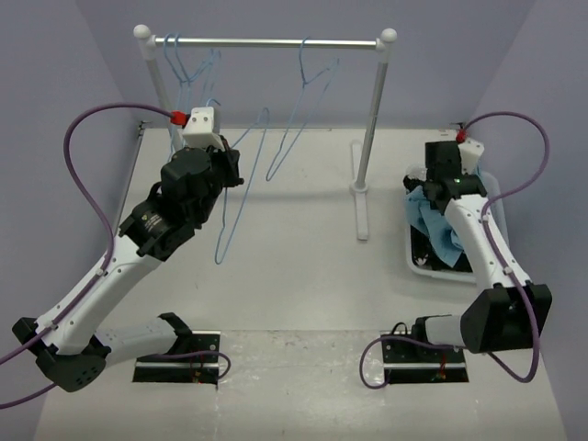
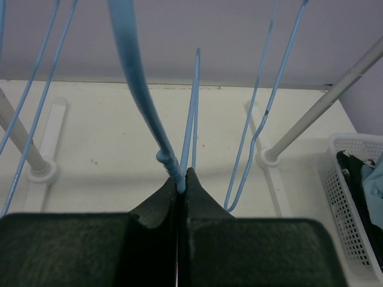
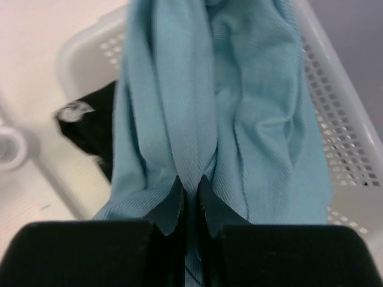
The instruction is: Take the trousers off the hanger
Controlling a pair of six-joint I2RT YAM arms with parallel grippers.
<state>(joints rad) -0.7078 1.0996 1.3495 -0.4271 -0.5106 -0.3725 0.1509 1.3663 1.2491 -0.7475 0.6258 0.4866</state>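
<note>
My left gripper (image 1: 227, 165) is shut on the wire of a pale-blue hanger (image 1: 239, 197), held off the rail and slanting down over the table. In the left wrist view the fingertips (image 2: 181, 179) pinch that hanger's wire (image 2: 140, 89). No cloth hangs on it. My right gripper (image 1: 430, 191) is over the white basket (image 1: 415, 262) at the right and is shut on the sky-blue trousers (image 1: 443, 234). In the right wrist view the jaws (image 3: 190, 185) clamp a fold of the trousers (image 3: 257, 119), which drape down into the basket (image 3: 347, 119).
A clothes rack with a rail (image 1: 266, 41), a right post (image 1: 370, 129) and a foot (image 1: 361, 207) stands at the back. Other blue hangers (image 1: 312, 78) hang from the rail. A black garment (image 3: 90, 131) lies in the basket.
</note>
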